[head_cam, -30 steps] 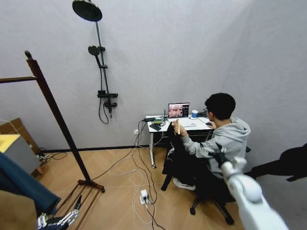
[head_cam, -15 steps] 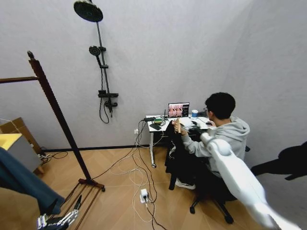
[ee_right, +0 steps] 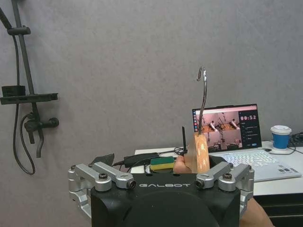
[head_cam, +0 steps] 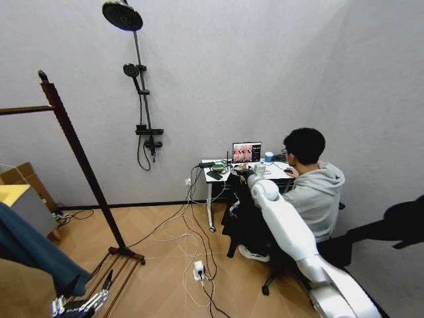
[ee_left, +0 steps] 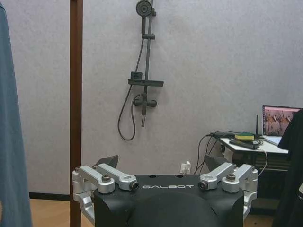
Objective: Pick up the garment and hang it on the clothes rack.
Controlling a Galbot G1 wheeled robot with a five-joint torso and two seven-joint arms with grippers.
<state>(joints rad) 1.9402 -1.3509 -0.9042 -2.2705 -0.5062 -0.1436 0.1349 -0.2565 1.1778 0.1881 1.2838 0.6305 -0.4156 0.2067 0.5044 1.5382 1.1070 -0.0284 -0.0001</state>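
Head view: right claw [head_cam: 250,176] reaches the garment [head_cam: 240,218] by the worktop [head_cam: 222,175], its grip impossible to tell; left claw [head_cam: 79,306] hangs released near the clothes rack [head_cam: 73,146].

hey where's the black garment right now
In the head view the garment hangs right of centre, in front of the white desk, beside the seated person, with the right gripper at its hanger.

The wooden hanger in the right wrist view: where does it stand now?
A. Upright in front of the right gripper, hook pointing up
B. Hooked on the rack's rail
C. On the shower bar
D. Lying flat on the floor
A: the wooden hanger rises just beyond the right gripper, its metal hook up before the laptop.
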